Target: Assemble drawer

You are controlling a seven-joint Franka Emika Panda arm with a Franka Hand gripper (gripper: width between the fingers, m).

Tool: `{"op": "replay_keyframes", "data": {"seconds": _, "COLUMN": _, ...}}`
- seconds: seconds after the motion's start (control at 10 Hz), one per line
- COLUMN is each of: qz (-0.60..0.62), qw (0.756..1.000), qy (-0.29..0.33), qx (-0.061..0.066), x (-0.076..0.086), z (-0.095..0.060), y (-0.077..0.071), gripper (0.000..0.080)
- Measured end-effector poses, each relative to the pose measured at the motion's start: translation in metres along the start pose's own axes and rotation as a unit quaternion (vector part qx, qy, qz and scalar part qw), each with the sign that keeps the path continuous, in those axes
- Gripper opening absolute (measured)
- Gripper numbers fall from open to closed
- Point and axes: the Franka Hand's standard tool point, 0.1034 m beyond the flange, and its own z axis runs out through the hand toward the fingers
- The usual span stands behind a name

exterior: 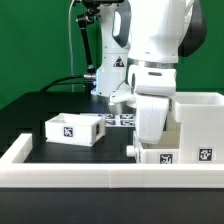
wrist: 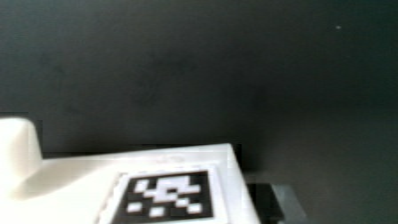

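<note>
The tall white housing (exterior: 203, 115) stands at the exterior view's right. One small open tray (exterior: 75, 128) with a tag sits apart at the left on the black table. A second tagged tray (exterior: 180, 155) lies low at the left of the housing. My gripper (exterior: 137, 148) is down at this tray's left wall and looks shut on it. In the wrist view the tray's tagged white face (wrist: 169, 190) fills the lower part of the picture. One dark finger (wrist: 267, 200) lies against its edge; the other finger is hidden.
The marker board (exterior: 120, 118) lies behind the gripper near the arm's base. A low white rail (exterior: 90, 177) edges the table at the front and left. Black cables hang at the back. A white rounded part (wrist: 18, 150) shows at the wrist view's edge.
</note>
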Motion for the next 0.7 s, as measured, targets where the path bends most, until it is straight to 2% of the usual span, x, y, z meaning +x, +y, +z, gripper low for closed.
{"op": "replay_keyframes", "data": {"seconds": 0.2, "qz": 0.005, "qw": 1.000, "qy": 0.000, "qx": 0.000, "x": -0.006, "z": 0.000, "y": 0.000, "gripper": 0.0074}}
{"op": "replay_keyframes", "data": {"seconds": 0.4, "qz": 0.015, "qw": 1.000, "qy": 0.001, "qx": 0.000, "x": -0.008, "z": -0.005, "y": 0.002, "gripper": 0.0325}}
{"op": "replay_keyframes", "data": {"seconds": 0.5, "qz": 0.022, "qw": 1.000, "qy": 0.000, "qx": 0.001, "x": -0.007, "z": -0.010, "y": 0.003, "gripper": 0.0325}}
{"op": "replay_keyframes", "data": {"seconds": 0.6, "qz": 0.024, "qw": 1.000, "qy": -0.002, "qx": 0.007, "x": -0.007, "z": -0.015, "y": 0.003, "gripper": 0.0512}}
{"op": "replay_keyframes", "data": {"seconds": 0.7, "qz": 0.025, "qw": 1.000, "qy": -0.003, "qx": 0.010, "x": -0.007, "z": -0.020, "y": 0.005, "gripper": 0.0512}}
